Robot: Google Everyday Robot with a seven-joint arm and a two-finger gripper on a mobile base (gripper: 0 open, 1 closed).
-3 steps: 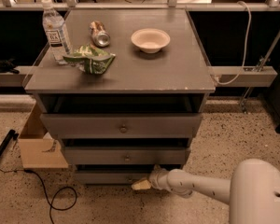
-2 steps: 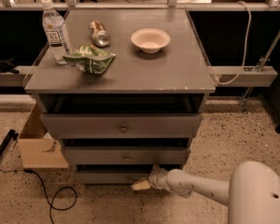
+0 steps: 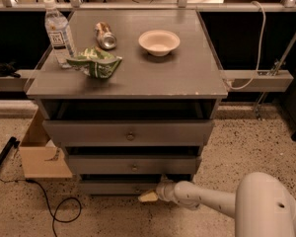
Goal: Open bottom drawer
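Observation:
The grey cabinet has three stacked drawer fronts. The bottom drawer (image 3: 113, 185) is the lowest and narrowest front, just above the floor; its knob is hidden behind the gripper. My gripper (image 3: 149, 196) reaches in from the lower right on a white arm (image 3: 207, 200), its pale tips at the bottom drawer's front near the middle. Above it sit the middle drawer (image 3: 133, 165) and the top drawer (image 3: 129, 133), each with a small round knob.
On the cabinet top (image 3: 187, 73) stand a water bottle (image 3: 58, 31), a can (image 3: 105, 36) on its side, a green chip bag (image 3: 94, 64) and a white bowl (image 3: 159, 42). A cardboard box (image 3: 42, 154) and a black cable (image 3: 59, 209) lie on the floor at the left.

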